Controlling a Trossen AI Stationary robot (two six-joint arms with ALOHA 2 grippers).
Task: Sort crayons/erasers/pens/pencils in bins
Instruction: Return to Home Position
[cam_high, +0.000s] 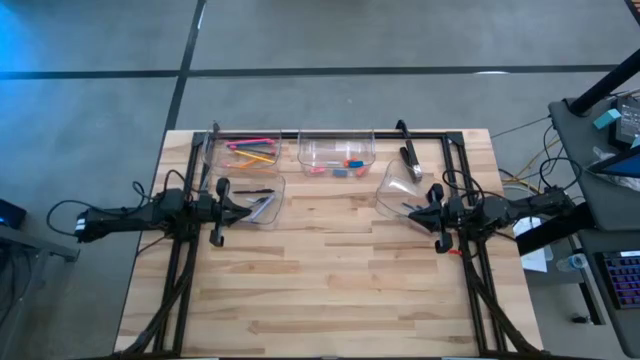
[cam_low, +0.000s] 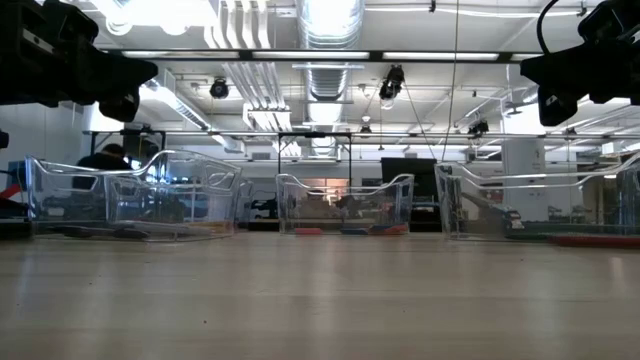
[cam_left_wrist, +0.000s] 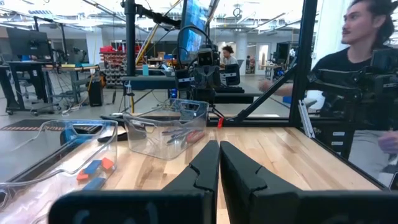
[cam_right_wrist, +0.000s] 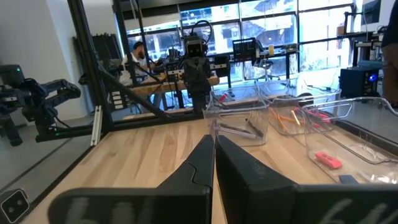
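Bins (cam_high: 336, 152) along the far edge already hold everything to be sorted: pencils (cam_high: 251, 152) far left, erasers (cam_high: 345, 165) in the middle, pens (cam_high: 258, 195) beside the left gripper (cam_high: 242, 204). Both it and the right gripper (cam_high: 417, 208) sit fully closed and empty at their sides. Nothing loose to be sorted shows, so the sensible move is keeping both arms clear of the trays.

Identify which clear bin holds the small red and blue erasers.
The middle bin at the table's far edge; erasers lie inside. The far-left bin holds pencils instead.
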